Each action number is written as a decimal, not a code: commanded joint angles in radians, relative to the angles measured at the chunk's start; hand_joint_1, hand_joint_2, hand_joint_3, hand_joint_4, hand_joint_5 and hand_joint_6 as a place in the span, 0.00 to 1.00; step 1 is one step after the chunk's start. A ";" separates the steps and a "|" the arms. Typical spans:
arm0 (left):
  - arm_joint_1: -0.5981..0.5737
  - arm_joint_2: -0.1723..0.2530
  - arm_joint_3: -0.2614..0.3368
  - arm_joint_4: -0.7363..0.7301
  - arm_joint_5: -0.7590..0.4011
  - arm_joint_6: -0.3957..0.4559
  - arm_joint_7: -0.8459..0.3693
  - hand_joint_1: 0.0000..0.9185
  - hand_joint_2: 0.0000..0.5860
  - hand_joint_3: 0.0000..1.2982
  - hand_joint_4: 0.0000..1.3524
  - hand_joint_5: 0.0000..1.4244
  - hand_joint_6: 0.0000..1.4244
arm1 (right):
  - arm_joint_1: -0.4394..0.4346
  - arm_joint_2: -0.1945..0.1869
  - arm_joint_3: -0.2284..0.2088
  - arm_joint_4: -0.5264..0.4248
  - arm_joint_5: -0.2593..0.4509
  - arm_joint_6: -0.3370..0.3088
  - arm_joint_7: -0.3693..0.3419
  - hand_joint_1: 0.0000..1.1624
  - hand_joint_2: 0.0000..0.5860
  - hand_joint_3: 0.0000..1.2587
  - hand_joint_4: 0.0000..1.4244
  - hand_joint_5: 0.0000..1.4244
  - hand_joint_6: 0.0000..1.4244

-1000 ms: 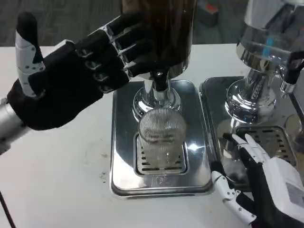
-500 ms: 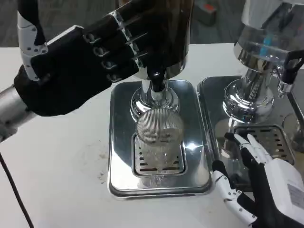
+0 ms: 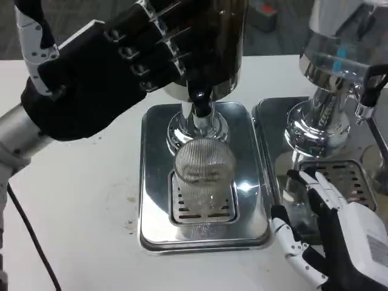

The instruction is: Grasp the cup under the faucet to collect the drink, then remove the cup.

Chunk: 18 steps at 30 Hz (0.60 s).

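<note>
We are seeing the cup (image 3: pixel 204 176) standing ungrasped on the drip tray (image 3: pixel 154 200) under the faucet (image 3: pixel 200 100), seemingly unfilled, while our left hand (image 3: pixel 109 73) is reaching spread-fingered toward the dispenser (image 3: pixel 212 42) and our right hand (image 3: pixel 339 233) is waiting open, holding nothing.

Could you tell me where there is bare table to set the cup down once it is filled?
White table lies bare left of the drip tray. Right of the cup it is crowded: second dispenser and right hand.
</note>
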 commanded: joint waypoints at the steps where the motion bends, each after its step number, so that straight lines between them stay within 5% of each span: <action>1: -0.023 -0.007 0.002 -0.005 0.037 -0.065 0.025 0.00 0.11 0.11 0.04 0.06 0.08 | 0.006 0.007 -0.005 -0.001 0.011 0.014 -0.010 0.18 0.72 0.15 0.06 0.07 0.20; 18: -0.016 -0.026 -0.059 0.035 0.191 -0.274 0.039 0.00 0.10 0.11 0.02 0.04 0.07 | 0.011 0.020 -0.009 0.001 0.026 0.018 -0.011 0.18 0.70 0.15 0.06 0.08 0.20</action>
